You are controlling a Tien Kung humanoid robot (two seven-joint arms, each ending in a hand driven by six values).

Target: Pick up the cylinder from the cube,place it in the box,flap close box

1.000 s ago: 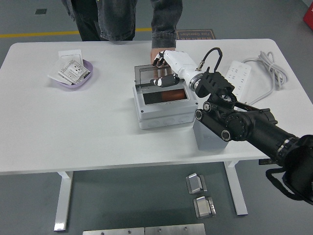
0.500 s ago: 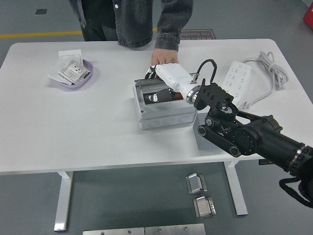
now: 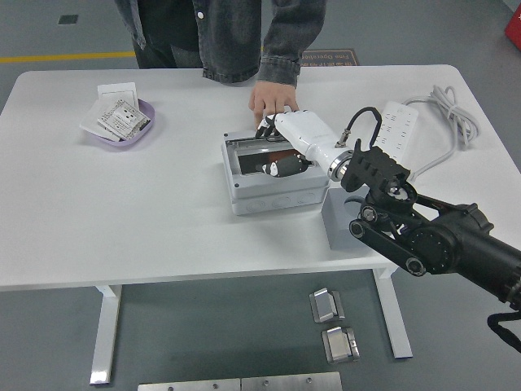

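Note:
The grey box (image 3: 269,195) stands mid-table with its clear-windowed lid (image 3: 247,152) lying almost flat on top. My right hand (image 3: 277,148), white with black fingertips, rests on the lid with its fingers spread and grasps nothing. Through the window the orange-brown cylinder shows in part, behind my dark thumb. The grey cube (image 3: 336,224) stands just right of the box, partly hidden by my black forearm, and nothing shows on it. A person's hand (image 3: 269,99) rests on the table right behind the box.
A purple bowl (image 3: 124,124) of small packets sits far left. A white power strip (image 3: 396,124) and its coiled cable (image 3: 448,104) lie at the right. The person stands at the far edge.
The lid has swung from upright down onto the box under my right hand, which moved down and toward me. The person's hand stayed behind the box.

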